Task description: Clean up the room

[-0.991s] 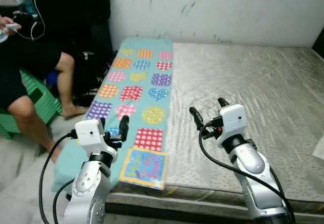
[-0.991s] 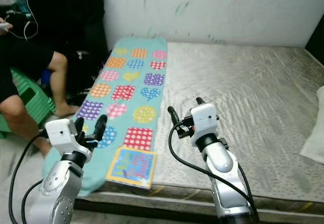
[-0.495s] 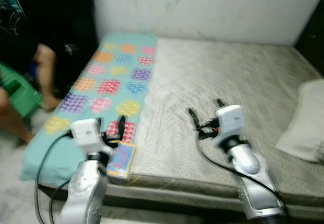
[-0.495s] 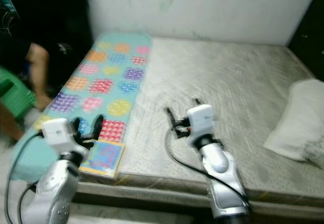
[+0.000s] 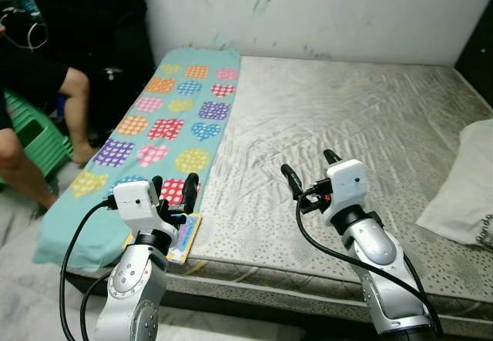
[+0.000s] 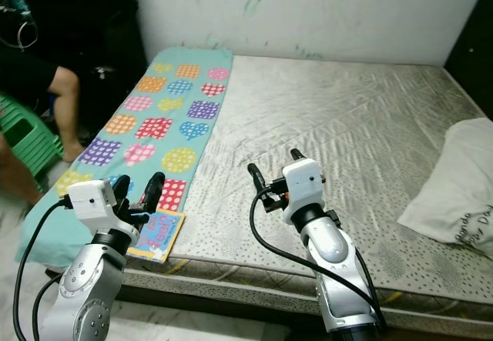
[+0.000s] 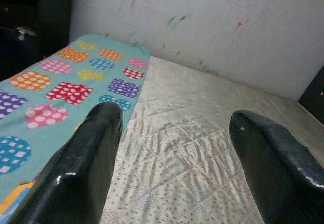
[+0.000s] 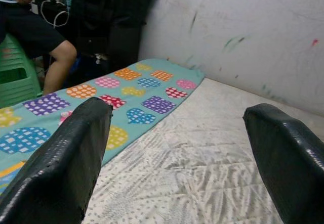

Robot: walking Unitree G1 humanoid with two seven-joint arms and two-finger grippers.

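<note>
- Your left gripper (image 5: 172, 188) is raised over the near left edge of the mattress (image 5: 347, 118), fingers apart, holding nothing.
- Your right gripper (image 5: 310, 169) hovers over mid-mattress, fingers spread, also holding nothing.
- Versus 0.5 s ago: blur gone; arms keep the same raised pose.
- The teal patterned blanket (image 5: 173, 118) lies along the mattress's left side, with a colourful book (image 6: 156, 232) on its near end, just under the left gripper.
- The white pillow (image 5: 467, 183) sits at far right.
- A seated person (image 5: 35, 118) is on a green stool (image 5: 29, 129) at left; the wall (image 5: 323, 6) is scuffed white.
</note>
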